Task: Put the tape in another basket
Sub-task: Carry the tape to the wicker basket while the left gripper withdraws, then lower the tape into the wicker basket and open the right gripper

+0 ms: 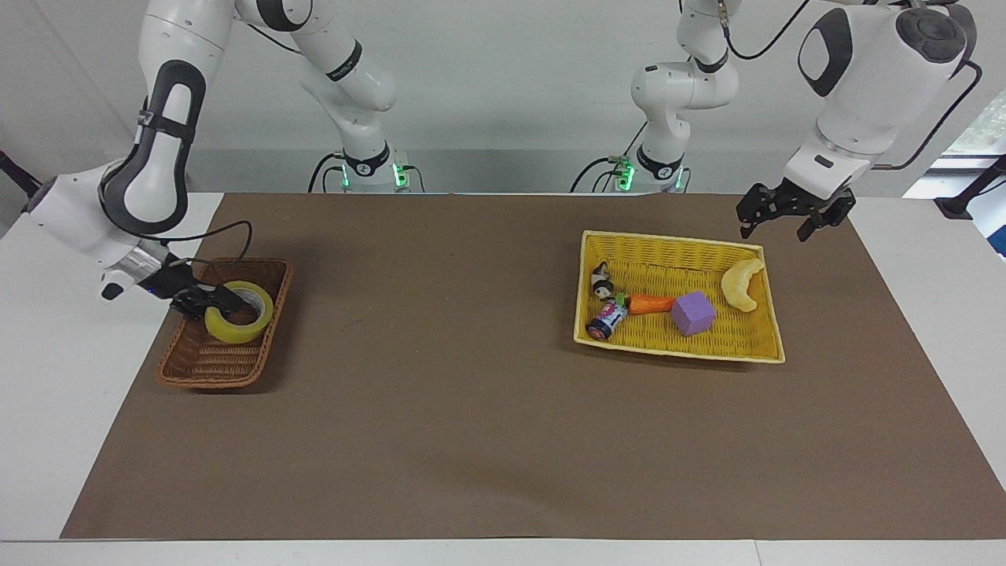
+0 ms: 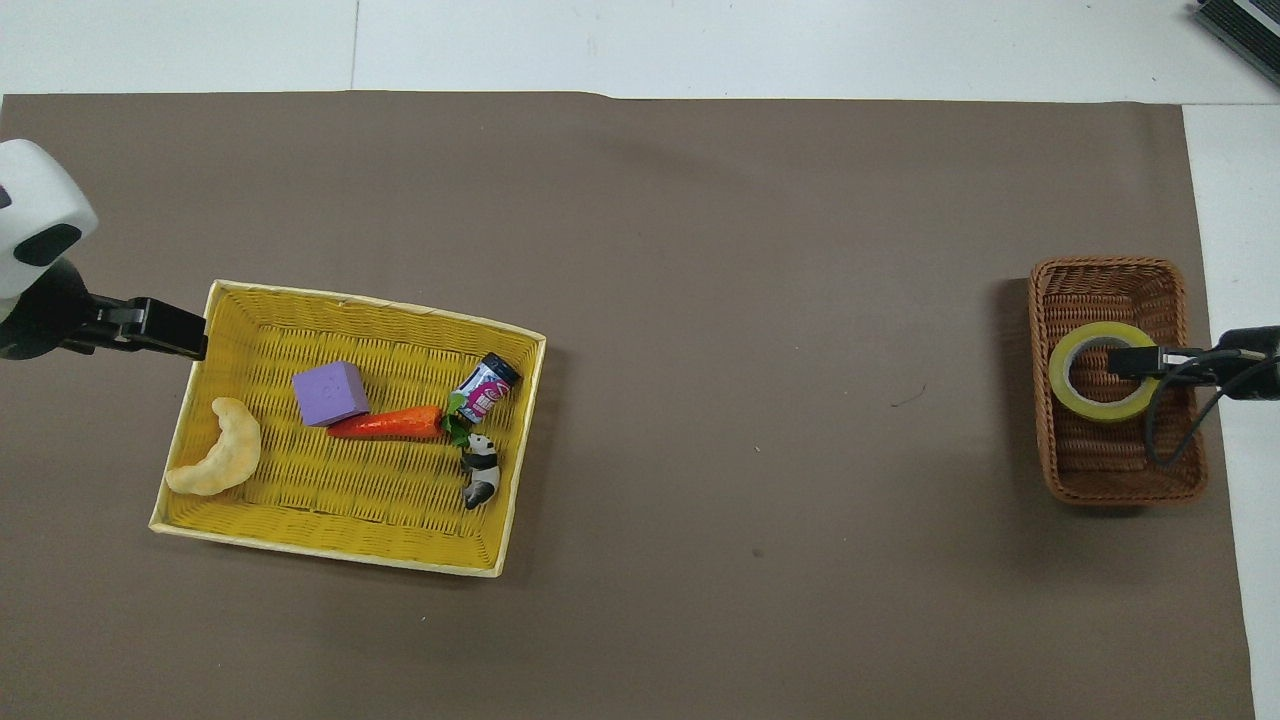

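Note:
The tape (image 1: 238,324) (image 2: 1075,395), a yellowish roll, sits tilted and low inside the brown wicker basket (image 1: 206,363) (image 2: 1120,472) at the right arm's end of the mat. My right gripper (image 1: 222,299) (image 2: 1132,360) reaches down into the basket. It is shut on the roll's wall, with one finger inside the ring. My left gripper (image 1: 774,229) (image 2: 180,335) hangs open and empty in the air. It is over the mat just off the yellow tray's corner, at the left arm's end.
The flat yellow woven tray (image 1: 668,250) (image 2: 330,522) holds a pale crescent toy (image 1: 743,284), a purple cube (image 1: 692,313), a carrot (image 1: 652,303), a small can (image 1: 606,321) and a panda figure (image 1: 602,281). Brown mat lies between tray and basket.

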